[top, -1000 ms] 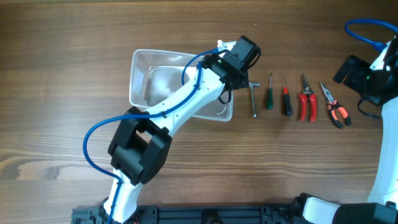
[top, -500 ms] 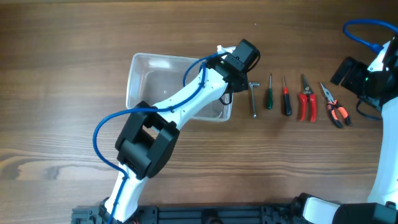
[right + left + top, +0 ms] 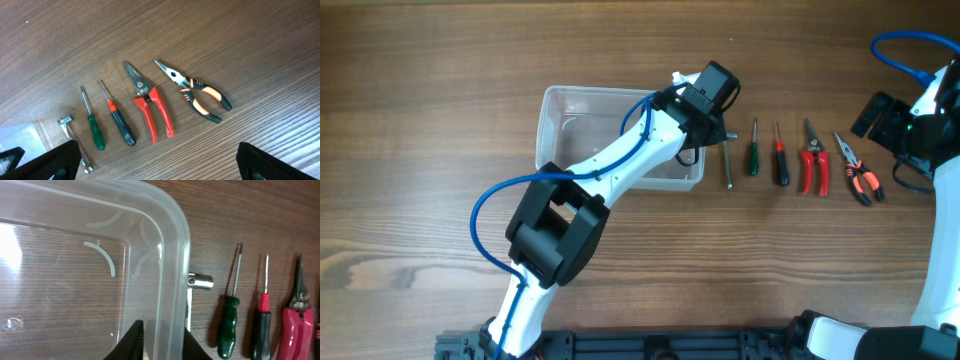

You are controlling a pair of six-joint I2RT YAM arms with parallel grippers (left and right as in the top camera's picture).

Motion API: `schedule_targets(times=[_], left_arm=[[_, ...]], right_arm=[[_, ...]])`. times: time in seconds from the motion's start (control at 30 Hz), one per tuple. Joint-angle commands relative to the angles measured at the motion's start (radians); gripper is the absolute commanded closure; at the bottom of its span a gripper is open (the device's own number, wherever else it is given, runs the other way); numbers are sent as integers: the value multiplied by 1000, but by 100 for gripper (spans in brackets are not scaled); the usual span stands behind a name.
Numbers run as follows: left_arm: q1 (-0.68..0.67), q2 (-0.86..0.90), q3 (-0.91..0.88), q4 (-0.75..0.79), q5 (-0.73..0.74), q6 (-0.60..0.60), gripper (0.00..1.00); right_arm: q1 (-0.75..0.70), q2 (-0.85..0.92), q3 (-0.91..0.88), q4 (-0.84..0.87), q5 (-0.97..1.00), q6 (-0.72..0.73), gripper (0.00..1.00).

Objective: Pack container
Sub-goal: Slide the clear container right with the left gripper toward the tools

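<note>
The container [image 3: 578, 112] is a clear plastic tub on the wooden table, left of centre. My left gripper [image 3: 696, 138] is at its right end, shut on the tub's right wall. In the left wrist view the two black fingers [image 3: 162, 332] pinch the container's [image 3: 75, 280] wall and rim. A row of hand tools lies to the right of the tub. My right gripper [image 3: 882, 114] is at the far right above the table, open and empty [image 3: 157, 165].
Left to right lie a metal L-shaped wrench [image 3: 727, 160], right beside the tub's rim, a green screwdriver [image 3: 753, 152], a red-and-black screwdriver [image 3: 779, 158], red cutters [image 3: 812, 162] and orange-and-black pliers [image 3: 858, 172]. All show in the right wrist view too.
The container has shifted to the right, towards the tools, held by my left gripper. My right arm has barely moved.
</note>
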Motion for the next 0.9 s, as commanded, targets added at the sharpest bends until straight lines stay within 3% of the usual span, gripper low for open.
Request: schedule_targets(times=[0.0,0.1,0.3,0.4,0.63,0.87], left_arm=[[1,13,3,2,24,-131,84],[1,13,3,2,22,-135,76],[20,13,3,-9,0,-179,75],[29,13,3,-22,1,-183,59],[40,-60,3,-33,11,-148,53],[64,-201,3,-49,-129,-118,48]], right_arm=[[-2,8,20,0,-8,-2,0],[-2,8,20,0,-8,-2,0],[-2,8,20,0,-8,-2,0],[-2,8,20,0,-8,-2,0],[-2,8,20,0,-8,-2,0],[-2,8,20,7,-8,-2,0]])
